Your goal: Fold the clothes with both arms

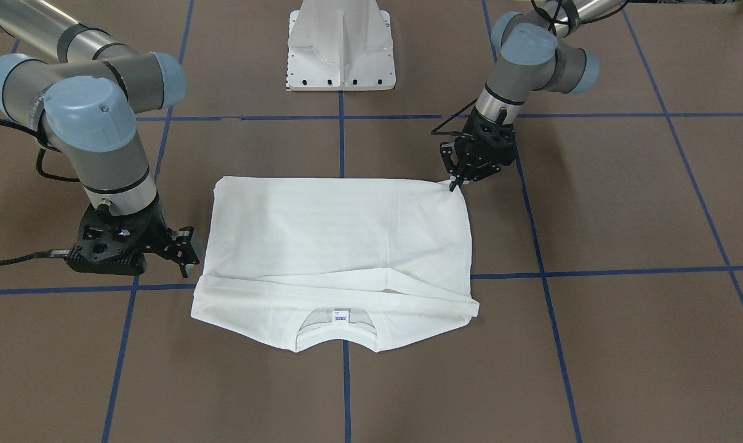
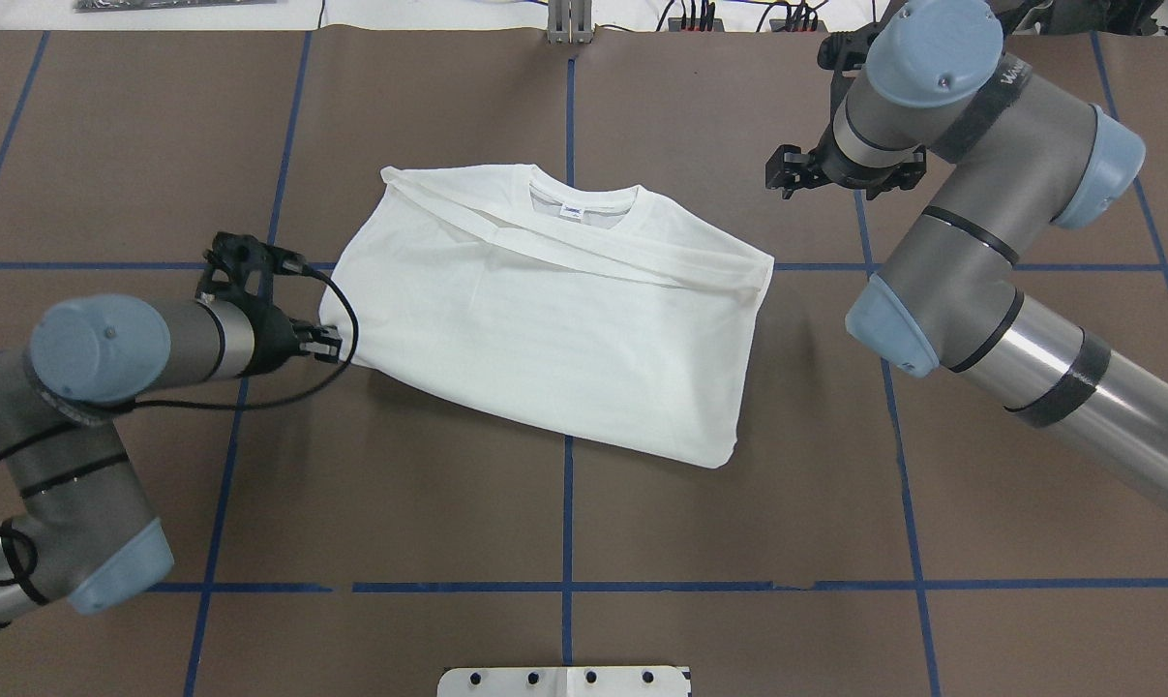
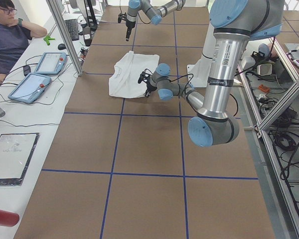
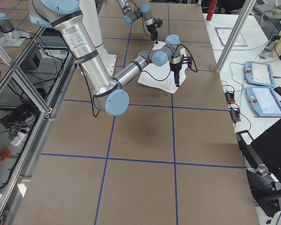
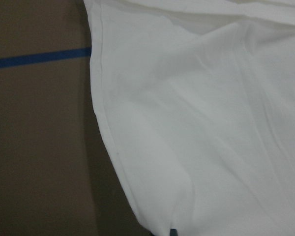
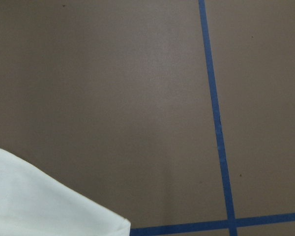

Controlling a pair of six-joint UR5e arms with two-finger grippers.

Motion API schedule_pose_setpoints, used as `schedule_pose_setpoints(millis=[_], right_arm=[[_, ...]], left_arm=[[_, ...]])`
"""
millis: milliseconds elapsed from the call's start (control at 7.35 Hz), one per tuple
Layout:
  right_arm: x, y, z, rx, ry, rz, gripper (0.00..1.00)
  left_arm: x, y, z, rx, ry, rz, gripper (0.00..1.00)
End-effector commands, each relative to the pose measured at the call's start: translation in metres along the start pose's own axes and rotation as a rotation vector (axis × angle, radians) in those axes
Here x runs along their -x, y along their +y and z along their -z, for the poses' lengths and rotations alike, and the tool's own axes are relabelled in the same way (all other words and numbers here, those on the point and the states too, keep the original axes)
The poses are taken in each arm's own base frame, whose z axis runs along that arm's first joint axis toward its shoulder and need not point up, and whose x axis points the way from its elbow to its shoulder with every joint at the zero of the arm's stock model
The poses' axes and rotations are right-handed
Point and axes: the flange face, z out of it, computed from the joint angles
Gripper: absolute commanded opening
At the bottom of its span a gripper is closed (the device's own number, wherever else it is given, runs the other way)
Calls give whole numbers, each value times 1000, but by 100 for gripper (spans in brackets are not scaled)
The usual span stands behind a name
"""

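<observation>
the white t-shirt (image 1: 340, 234) is lying folded into a rough rectangle in the middle of the brown table (image 1: 623, 203), straddling the blue tape lines (image 1: 623, 114) that are crossing the surface. its collar (image 1: 337, 335) is pointing away from the robot, toward the operators' side, and the small neck label (image 1: 340, 317) is showing inside it. a folded band of cloth (image 2: 603, 257) is running slantwise across the shirt just below the collar.

the left arm (image 1: 531, 55) is reaching down from the robot's side, and the left gripper (image 1: 453, 184) is meeting the shirt's corner nearest the robot on that side. its fingers are coming together to a point right on the fabric, so it is looking clamped on that corner. from overhead the cloth there is casting a shadow on the table, and the left wrist view is showing white fabric and its hem, with bare table and blue tape at the left.

the right arm (image 1: 94, 123) is bending low on the other side, and the right gripper (image 1: 185, 252) is hanging just beside the shirt's edge near the collar end, apart from the cloth. its fingers are wide apart. its wrist view is looking down on bare table with only a shirt corner in it.

the white pedestal base (image 1: 340, 55) is standing behind the shirt. a person (image 3: 10, 35) is sitting at the side bench.
</observation>
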Motion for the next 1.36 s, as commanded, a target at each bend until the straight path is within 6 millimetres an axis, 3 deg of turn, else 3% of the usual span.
schedule_pose_setpoints(millis=[0, 136, 272, 408, 544, 680, 952, 1224], right_arm=[[7, 2, 3, -2, -9, -2, 100], [13, 8, 6, -2, -21, -10, 100], [18, 11, 10, -3, -30, -13, 100], [19, 12, 14, -5, -38, -14, 100], [23, 16, 13, -2, -41, -21, 100], [55, 28, 19, 7, -67, -76, 100], [124, 68, 17, 40, -94, -313, 100], [180, 97, -10, -7, -47, -589, 97]], left_arm=[[80, -110, -29, -55, -186, -103, 0], [95, -161, -67, -49, -242, -80, 0], [85, -219, -97, -53, -268, -67, 0], [72, -256, -121, -60, -269, -91, 0], [90, -267, -127, -66, -282, -140, 0], [95, -276, -111, -116, -225, -155, 99], [104, -244, -84, -62, -78, -146, 100], [110, -224, -74, -74, -67, -144, 100]])
